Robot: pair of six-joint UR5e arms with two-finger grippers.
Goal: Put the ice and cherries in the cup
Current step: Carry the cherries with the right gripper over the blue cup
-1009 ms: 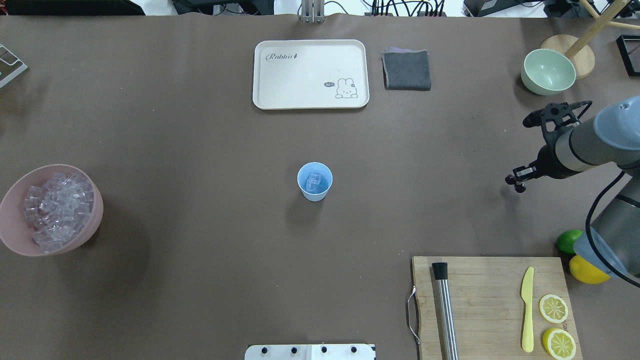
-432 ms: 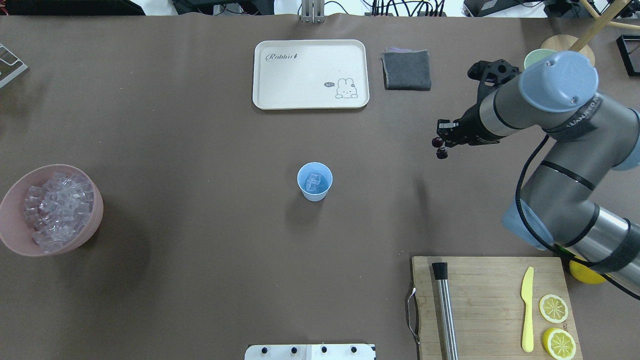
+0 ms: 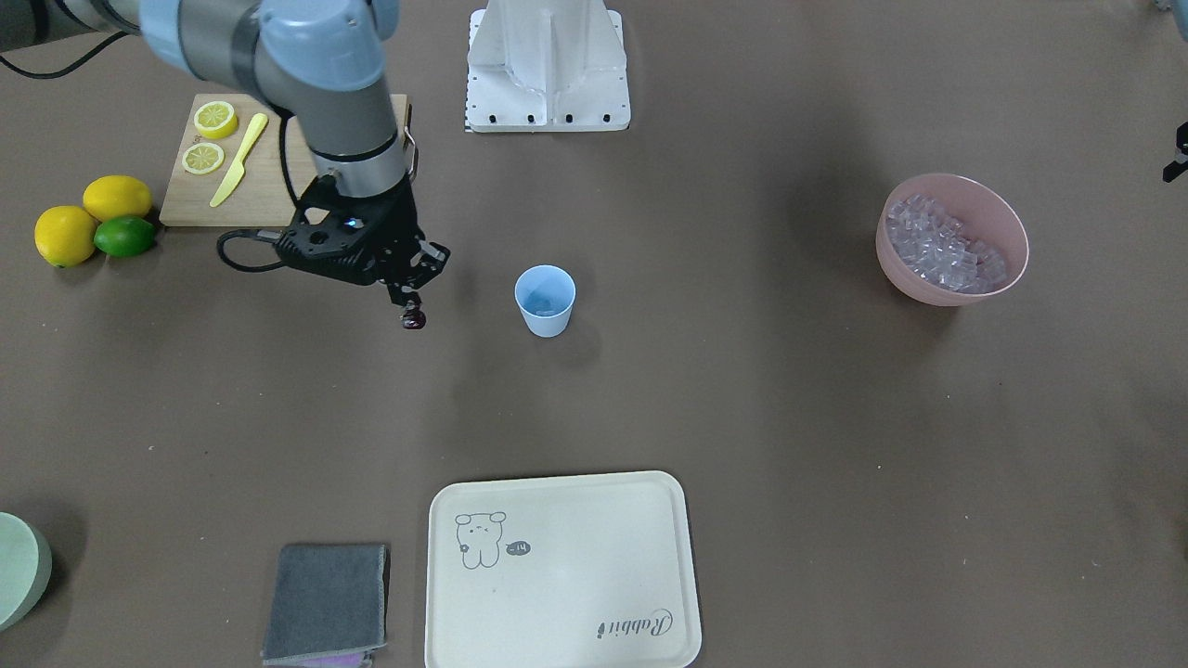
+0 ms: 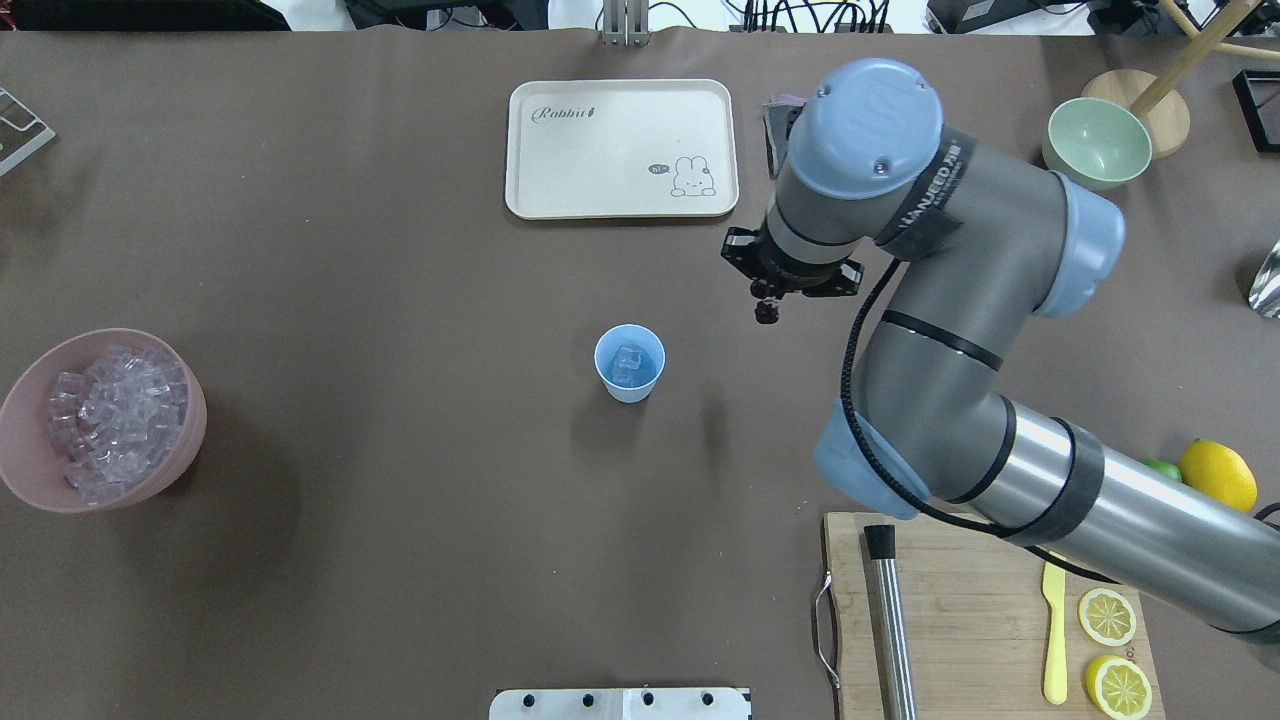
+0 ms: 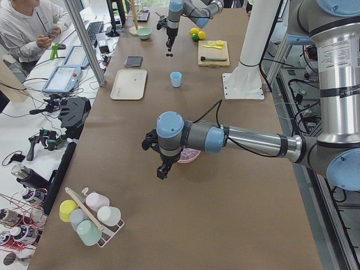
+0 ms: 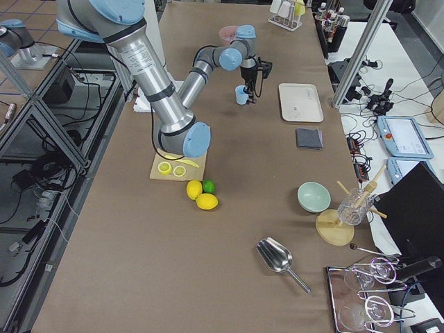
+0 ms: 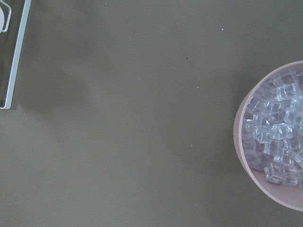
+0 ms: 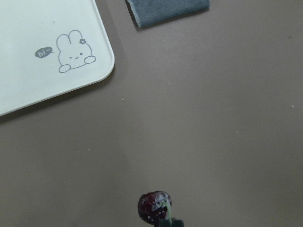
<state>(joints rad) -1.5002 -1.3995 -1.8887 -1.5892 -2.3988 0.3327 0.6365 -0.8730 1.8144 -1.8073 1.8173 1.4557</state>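
The light blue cup [image 4: 629,385] stands at the table's middle with a few ice cubes [image 4: 627,365] inside; it also shows in the front view [image 3: 545,311]. More ice [image 4: 115,420] fills the pink bowl [image 4: 190,440] at the left. My right gripper [image 4: 767,298] is shut on the stems of the dark cherries [image 4: 767,314], which hang above the table to the right of the cup and a little beyond it. The cherries also show in the front view [image 3: 413,320] and the right wrist view [image 8: 154,206]. My left gripper [image 5: 162,171] hovers beside the pink bowl; I cannot tell whether it is open.
A cream rabbit tray [image 4: 620,190] and a grey cloth [image 3: 325,603] lie beyond the cup. A pale green bowl [image 4: 1095,143] is far right. A cutting board [image 4: 980,600] with muddler, knife and lemon slices is near right, with lemons and a lime [image 3: 121,237] beside it.
My right arm has swung left from the table's right side toward the cup, carrying the cherries. The cup and the bowl have not moved.
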